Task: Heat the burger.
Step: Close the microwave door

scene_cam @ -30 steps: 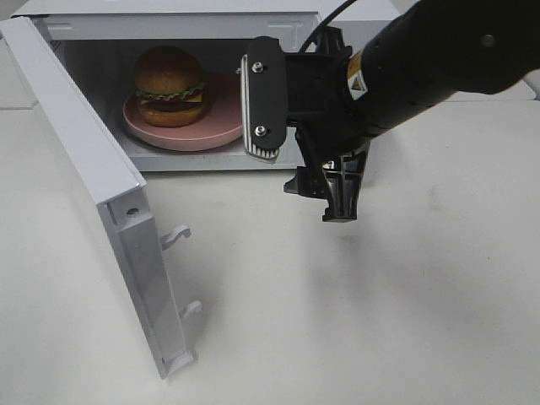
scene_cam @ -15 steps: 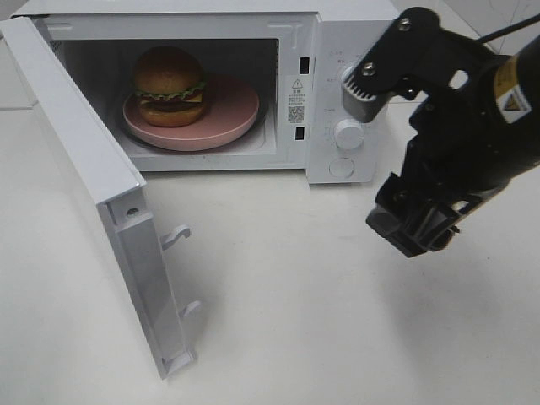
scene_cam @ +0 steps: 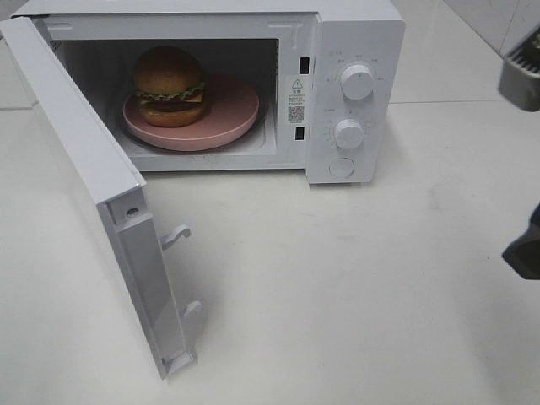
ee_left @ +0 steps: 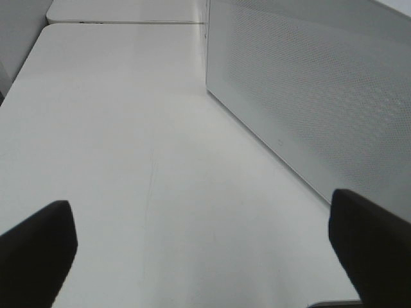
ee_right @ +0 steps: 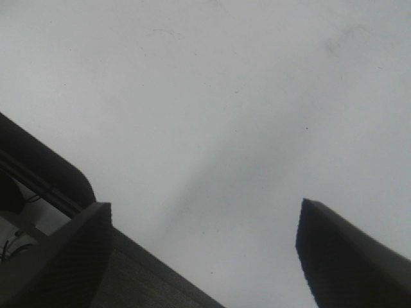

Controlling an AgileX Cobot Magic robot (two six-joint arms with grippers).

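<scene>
The burger [scene_cam: 169, 84], with a glossy brown bun, green lettuce and a dark patty, sits on the left part of a pink plate [scene_cam: 234, 108] inside the white microwave [scene_cam: 359, 34]. The microwave door [scene_cam: 80, 160] is swung wide open toward the front left. My right gripper [ee_right: 199, 218] is open over bare tabletop, nothing between its fingers; only dark parts of that arm [scene_cam: 525, 251] show at the right edge of the exterior view. My left gripper [ee_left: 202, 250] is open and empty, beside a perforated white panel [ee_left: 321, 96]; it is outside the exterior view.
Two round knobs [scene_cam: 357, 82] [scene_cam: 348, 133] and a round button [scene_cam: 341, 168] are on the microwave's right panel. Two latch hooks [scene_cam: 175, 235] stick out of the door's edge. White tabletop [scene_cam: 337, 295] stretches in front of the microwave.
My right arm has pulled back from in front of the microwave opening to the far right edge of the view, empty. Burger, plate and door have not moved.
</scene>
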